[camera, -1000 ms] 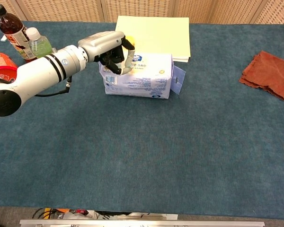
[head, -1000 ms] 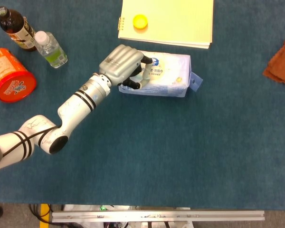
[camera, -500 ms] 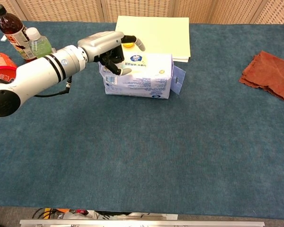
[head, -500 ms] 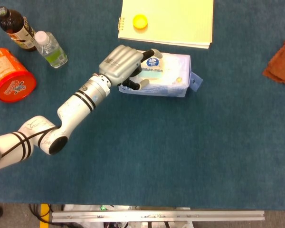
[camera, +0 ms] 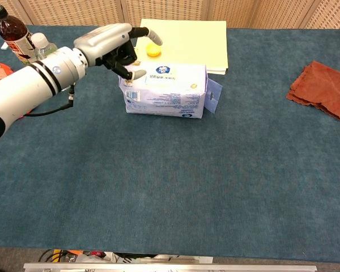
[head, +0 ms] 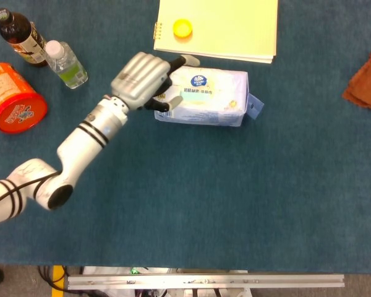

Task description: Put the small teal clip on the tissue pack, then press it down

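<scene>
Change: left hand (head: 139,80) has lifted off the tissue pack (head: 207,99) and drawn back toward its left end; pack unmoved
Fingers: released, spread, holding nothing; right hand not in view
Clip: no small teal clip (head: 195,99) in view on the pack's top face
Handling: clip judged light, stiff; pack soft, yielding; press squarely from above

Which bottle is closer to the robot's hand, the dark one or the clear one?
The clear bottle with the white cap is closer to the left hand; the dark bottle stands beyond it, toward the table's corner.
</scene>
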